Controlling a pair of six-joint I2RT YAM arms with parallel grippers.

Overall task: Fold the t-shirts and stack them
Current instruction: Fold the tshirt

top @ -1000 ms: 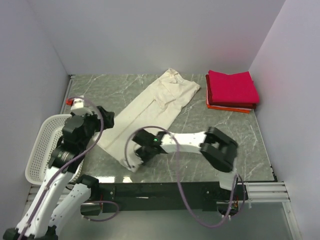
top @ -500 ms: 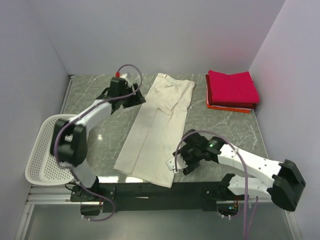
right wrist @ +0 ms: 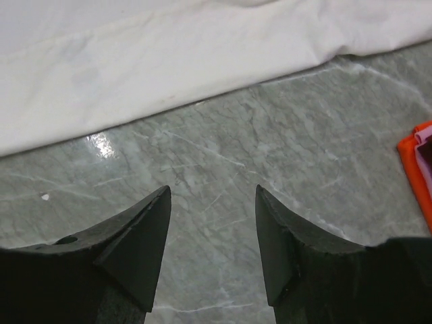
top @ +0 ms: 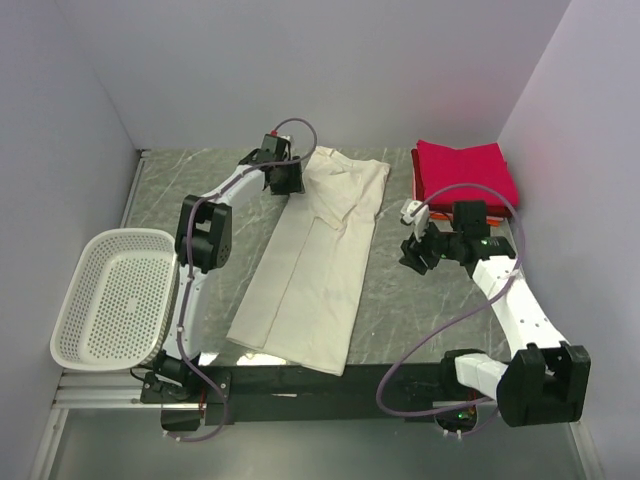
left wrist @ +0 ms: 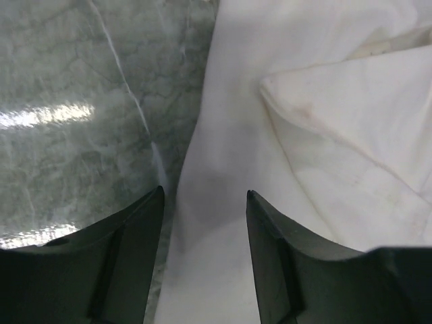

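Note:
A large cream-white t-shirt lies folded into a long strip, running from the table's far middle toward the near edge. My left gripper hovers at the strip's far left edge. In the left wrist view its fingers stand open astride the cloth edge, closed on nothing. My right gripper is open over bare marble, right of the strip. The right wrist view shows that gripper with only tabletop between its fingers and the cream shirt beyond. Folded crimson-pink and orange-red t-shirts are stacked far right.
A white perforated basket sits at the near left, hanging over the table's edge. Walls enclose the table on the left, back and right. An orange shirt's corner shows at the right of the right wrist view.
The right gripper let go of the shirt's near end and swung right and away toward the stack. The left arm reached out to the shirt's far left edge. The shirt now lies straighter.

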